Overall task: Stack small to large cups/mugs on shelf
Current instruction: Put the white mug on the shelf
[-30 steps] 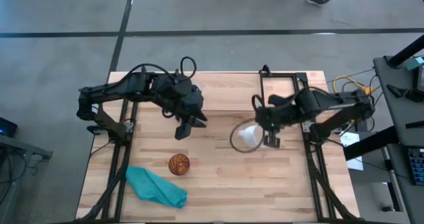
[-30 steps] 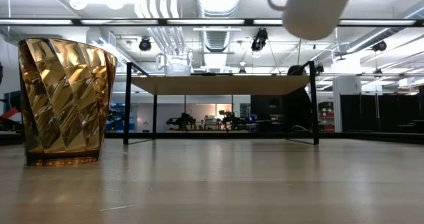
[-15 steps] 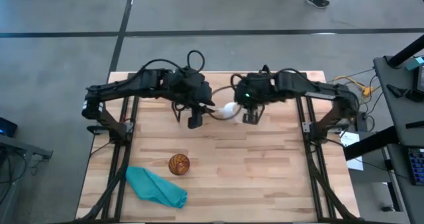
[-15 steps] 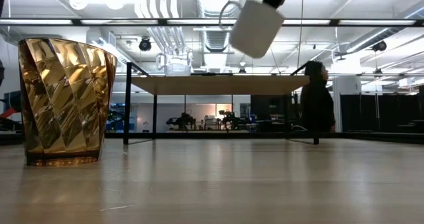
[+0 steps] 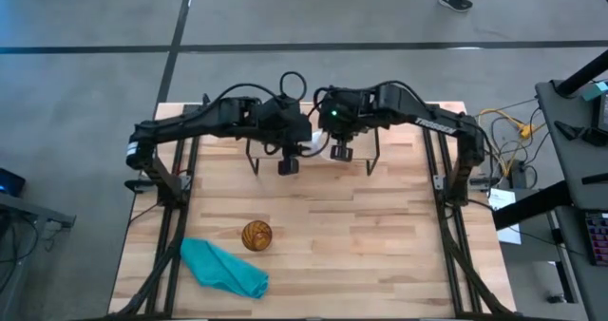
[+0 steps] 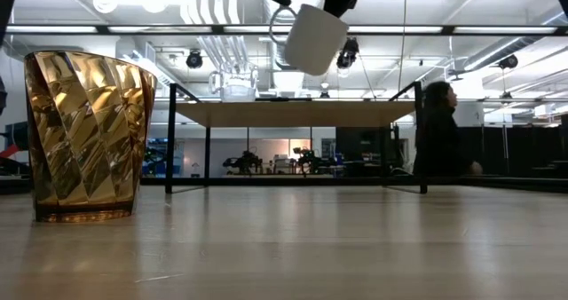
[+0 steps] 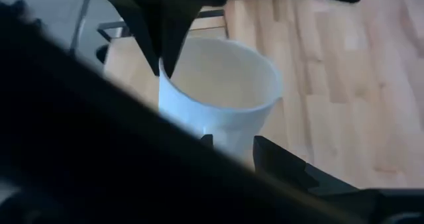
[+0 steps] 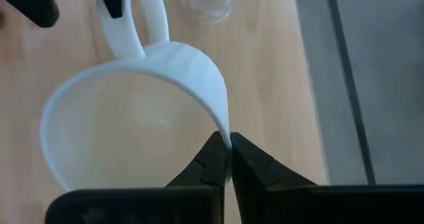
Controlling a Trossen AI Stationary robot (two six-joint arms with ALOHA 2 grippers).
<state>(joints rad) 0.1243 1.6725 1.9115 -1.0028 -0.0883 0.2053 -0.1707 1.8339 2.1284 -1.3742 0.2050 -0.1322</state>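
Left arm [image 5: 204,122]: matte black jointed links, looped black cable arching over the wrist.
Right arm [image 5: 418,117]: same black build, small green light glowing on the wrist housing, white lettering along the forearm.

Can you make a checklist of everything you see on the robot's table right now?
Surface: wooden table, mostly bare.
Job's things: white mug tilted in the air above the shelf; tiny clear glass cup on the shelf; amber cup on the table.
Clutter: teal cloth.
Grippers: right gripper pinches the mug's rim; left gripper at the handle.
Cables: loops on both arms; wires right of the table.
Surroundings: person behind the table.
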